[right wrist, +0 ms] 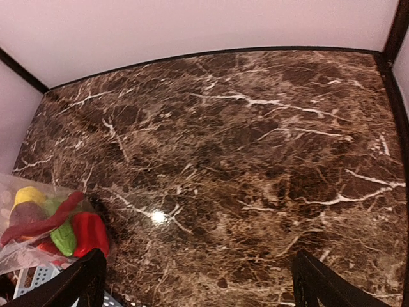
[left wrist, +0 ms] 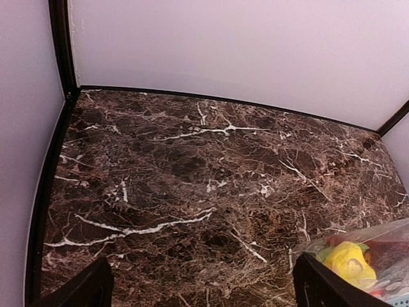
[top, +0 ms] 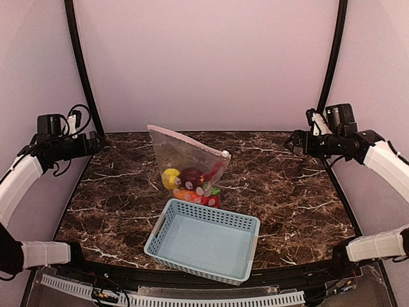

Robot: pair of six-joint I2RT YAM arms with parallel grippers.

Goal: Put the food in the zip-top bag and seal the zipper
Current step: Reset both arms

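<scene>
The zip-top bag (top: 182,157) lies on the table's middle, leaning on the basket's far rim, with the food (top: 192,182) inside: yellow, dark red, orange, green and red pieces. Its pinkish zipper (top: 192,142) runs along the top edge, the white slider (top: 225,153) at the right end. The bag shows at the left wrist view's lower right (left wrist: 358,256) and the right wrist view's lower left (right wrist: 45,224). My left gripper (top: 99,142) is open and empty at the far left. My right gripper (top: 289,142) is open and empty at the far right.
A light blue lattice basket (top: 204,238) sits empty at the near middle. The dark marble table (top: 287,204) is walled by pale panels with black posts at the back corners.
</scene>
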